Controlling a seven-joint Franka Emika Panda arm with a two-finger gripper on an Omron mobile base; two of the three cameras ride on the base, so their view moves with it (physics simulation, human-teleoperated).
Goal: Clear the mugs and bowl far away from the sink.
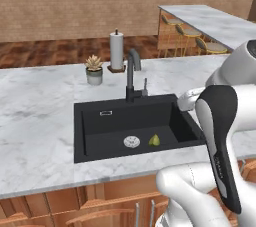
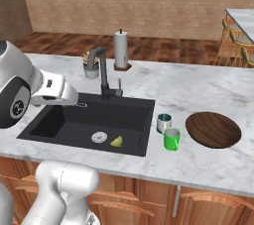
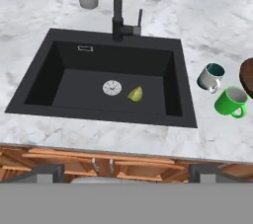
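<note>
Black sink (image 3: pixel 111 77) set into the marble surface (image 1: pixel 35 116), handy as the landmark here. On the sink floor, a round silver drain (image 3: pixel 112 88) with a yellow-green lemon wedge (image 3: pixel 136 93) lying just beside it, toward the mug side. Tall black faucet (image 2: pixel 101 73) rising at the back rim of the sink, middle-ish. Behind the sink on the surface, a small potted plant (image 1: pixel 93 69) and next to it a paper towel roll (image 1: pixel 116 50) on its stand, both well clear of the basin. Two mugs sitting just off the sink's right edge: green mug (image 2: pixel 171 139) nearer the front edge of the surface, and a grey mug (image 2: pixel 163 122) with a teal inside right behind it, close together, can't tell if touching. Both upright in the right base view. Brown wooden bowl (image 2: pixel 213 129) further right of the sink, past the mugs, flat on the surface and apart from them. Pincer (image 3: pixel 126 173) hanging above and in front of the sink, looking down at the basin, two dark finger tips (image 3: pixel 42 173) spread wide apart at the bottom of the hand view, jaws fully apart and holding nothing. White arm (image 1: pixel 220 136) rising at the front of the sink. Bar stools (image 1: pixel 187 33) and another counter way back behind everything.
</note>
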